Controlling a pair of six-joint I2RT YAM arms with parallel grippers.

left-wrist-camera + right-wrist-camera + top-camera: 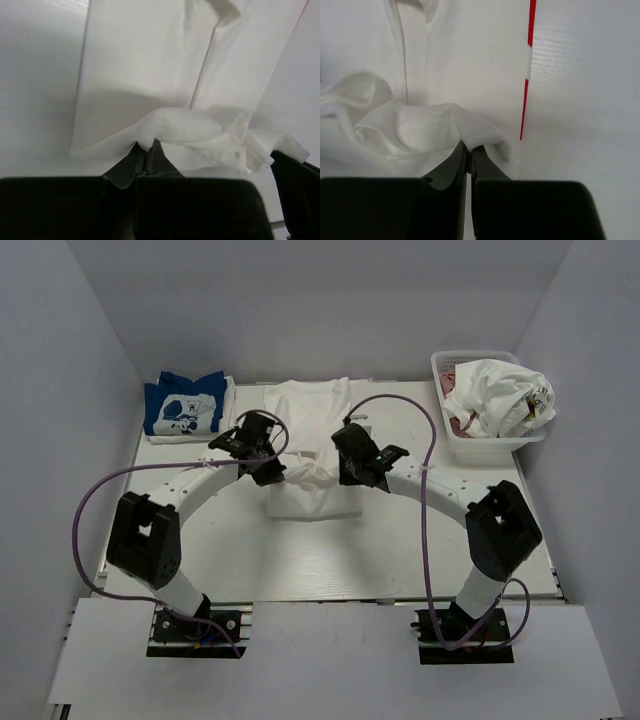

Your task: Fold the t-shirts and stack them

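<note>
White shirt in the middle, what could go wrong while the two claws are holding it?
1. The left gripper and the right gripper each pinch only a thin edge of the white shirt at their tips, so the cloth could slip out if they pull.
2. The cloth between them is bunched and wrinkly, so the fold might turn out crooked or lumpy.

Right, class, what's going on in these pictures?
One white t-shirt lies spread mid-table, partway through a fold. The left gripper and the right gripper are each shut on a bunched edge of it. A blue t-shirt lies folded at the far left, and crumpled shirts wait in the basket.
</note>
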